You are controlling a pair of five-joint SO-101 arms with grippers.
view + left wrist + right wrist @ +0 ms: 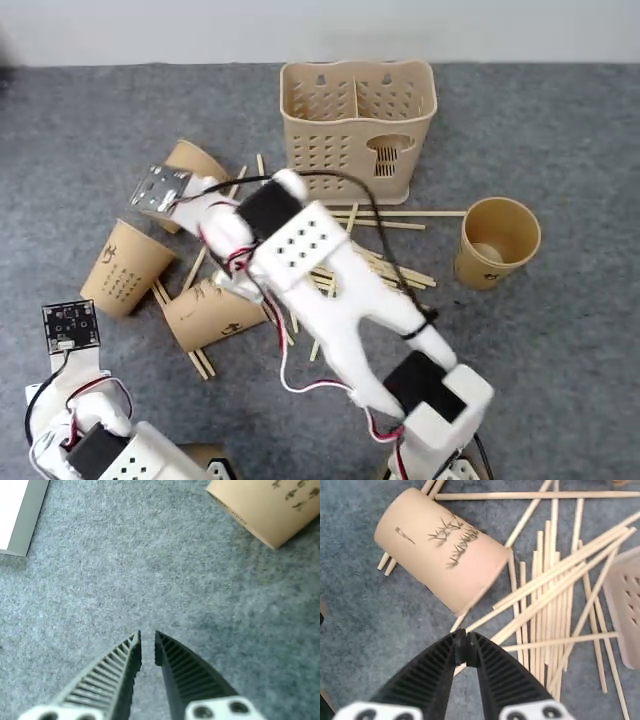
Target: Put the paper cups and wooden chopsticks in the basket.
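The right end effector (466, 647), pressed together, hovered at the chopsticks' (555, 595) edge by a tipped cup (440, 550); the left end effector (147, 645), nearly closed, hung over open tabletop (100, 570).

Tan cups (125, 265) (dark brush marks); beige perforated basket (358, 140); pale chopsticks (554, 580); grey carpet (560, 130).

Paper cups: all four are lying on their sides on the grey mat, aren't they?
Not all. Three paper cups lie on their sides left of the basket, but the fourth cup stands upright, mouth up, on the grey mat, as the high view shows.
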